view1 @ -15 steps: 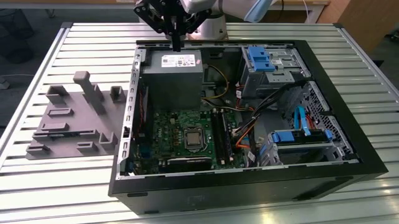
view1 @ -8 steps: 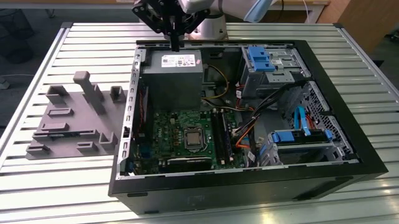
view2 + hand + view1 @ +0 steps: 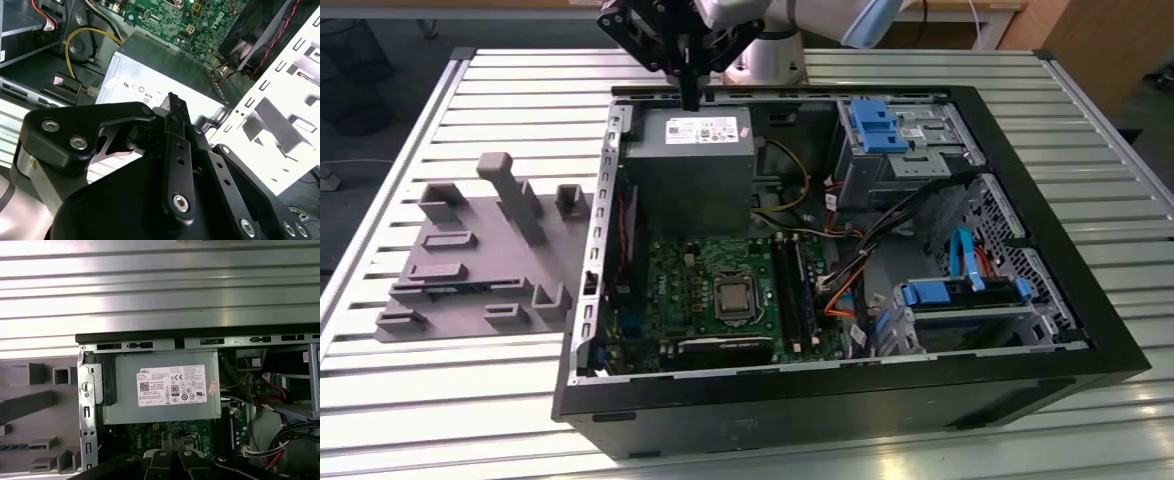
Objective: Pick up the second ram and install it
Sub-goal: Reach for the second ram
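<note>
My gripper (image 3: 690, 95) hangs above the back edge of the open computer case (image 3: 1067, 330), over the grey power supply (image 3: 687, 165). Its black fingers are pressed together and hold nothing, as both wrist views show (image 3: 172, 102) (image 3: 172, 442). The second ram (image 3: 22, 446), a thin strip with bluish chips seen on edge, lies in a slot of the grey holder tray (image 3: 480, 250) at the exterior view's left, well away from the gripper. Black memory slots (image 3: 797, 290) run beside the processor socket on the green motherboard (image 3: 674, 290).
The case lies on its side on a ribbed metal table (image 3: 440, 400). Drive cages with blue clips (image 3: 874, 125) and bundles of orange, red and blue cables (image 3: 854, 290) crowd the exterior view's right half of the case. Upright grey posts (image 3: 507, 190) stand on the tray.
</note>
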Motion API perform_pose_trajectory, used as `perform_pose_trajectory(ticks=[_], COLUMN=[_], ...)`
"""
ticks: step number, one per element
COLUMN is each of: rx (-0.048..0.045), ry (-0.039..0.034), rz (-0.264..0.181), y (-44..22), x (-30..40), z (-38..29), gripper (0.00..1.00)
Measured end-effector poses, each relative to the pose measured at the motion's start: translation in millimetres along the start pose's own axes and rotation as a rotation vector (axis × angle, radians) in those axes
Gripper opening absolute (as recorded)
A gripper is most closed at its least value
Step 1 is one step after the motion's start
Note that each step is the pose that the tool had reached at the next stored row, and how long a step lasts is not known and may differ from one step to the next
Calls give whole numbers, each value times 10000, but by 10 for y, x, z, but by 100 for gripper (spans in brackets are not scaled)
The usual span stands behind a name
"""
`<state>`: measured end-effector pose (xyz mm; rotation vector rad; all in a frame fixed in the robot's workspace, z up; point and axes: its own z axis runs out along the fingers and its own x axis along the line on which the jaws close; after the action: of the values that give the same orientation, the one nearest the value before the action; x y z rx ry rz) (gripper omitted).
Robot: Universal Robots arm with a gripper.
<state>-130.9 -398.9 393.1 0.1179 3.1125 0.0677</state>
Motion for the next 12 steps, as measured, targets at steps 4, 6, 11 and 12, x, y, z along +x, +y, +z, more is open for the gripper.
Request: perform_pose_trajectory(ticks=[4,6,11,12], rx=[0,1,0,1], ry=[0,0,0,1], rz=[1,1,1,1], y=[-2,-3,-5,-6], x=[25,37,64,71], z=[0,0,1,1], gripper=[13,13,13,13])
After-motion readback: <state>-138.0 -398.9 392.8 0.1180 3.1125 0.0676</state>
